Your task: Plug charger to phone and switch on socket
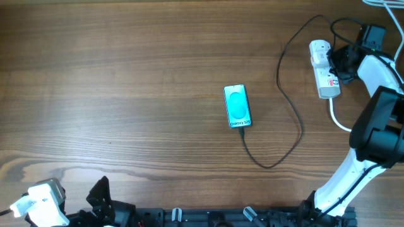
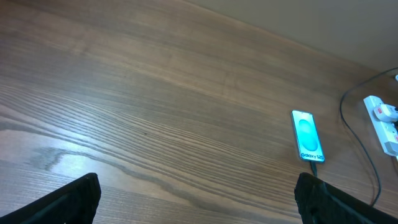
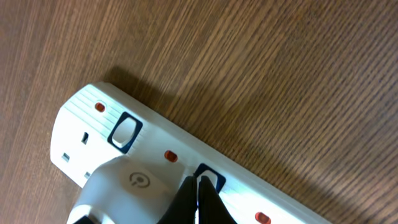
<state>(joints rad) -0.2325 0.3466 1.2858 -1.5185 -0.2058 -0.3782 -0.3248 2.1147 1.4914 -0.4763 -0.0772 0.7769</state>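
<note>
Lying flat just right of centre in the overhead frame, the phone has its turquoise screen lit on the wooden table. The charger meets the phone's lower end, then loops right and up toward the socket in the upper right corner. The right gripper is at that socket. Its two fingers are pressed together with nothing between them, and their tips touch a dark rocker switch just beside a white plug adapter. The left gripper sits at the lower left of the overhead frame, well apart from the phone. Its fingers are spread wide and hold nothing.
</note>
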